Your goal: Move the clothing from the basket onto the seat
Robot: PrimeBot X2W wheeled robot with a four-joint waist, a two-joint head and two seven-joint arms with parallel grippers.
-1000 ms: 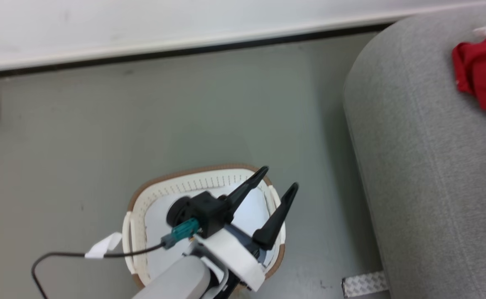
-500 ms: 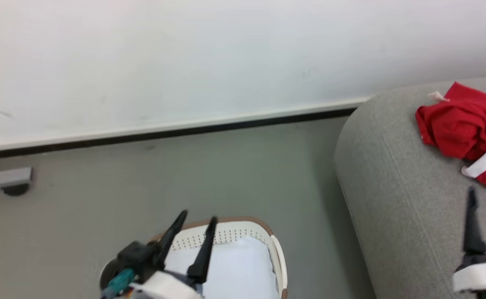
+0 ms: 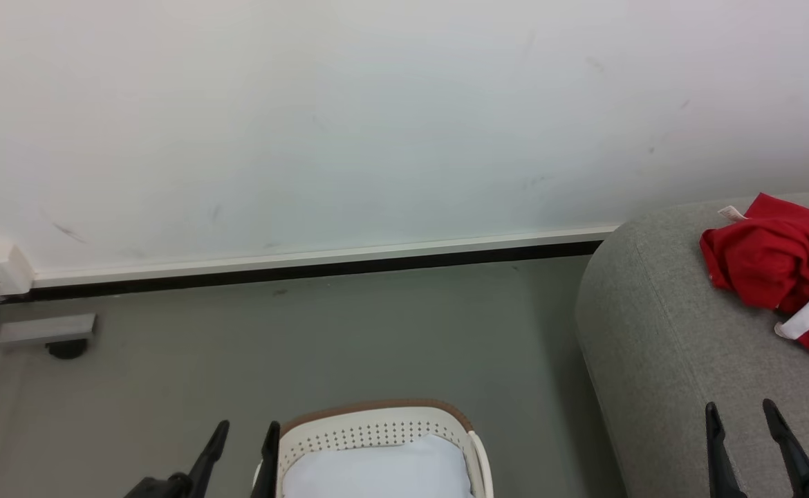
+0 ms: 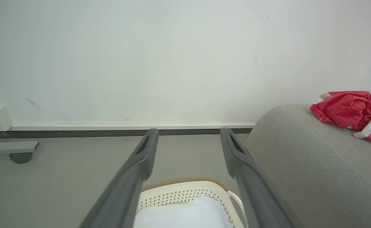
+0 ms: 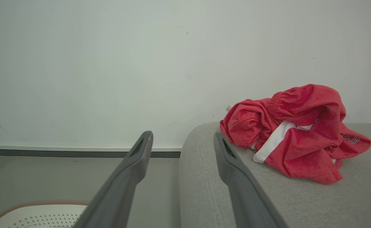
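Red clothing (image 3: 767, 273) lies bunched at the right edge, on the seat (image 3: 653, 346) near its rounded end. The basket (image 3: 377, 408) is bottom centre, white liner (image 3: 377, 474) inside. The left gripper (image 3: 247, 427) is just left of its rim and the right gripper (image 3: 738, 409) is over the seat, lower right: both parted, both empty. Open floor (image 3: 377, 325) runs up to the wall (image 3: 377, 138), with a wheeled grey base (image 3: 45, 330) far left.

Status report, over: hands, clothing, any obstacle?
Both hands open, empty: left hand beside basket, right hand by seat. Clothing heaped on seat. Basket shows white liner, no red. No obstacle seen.
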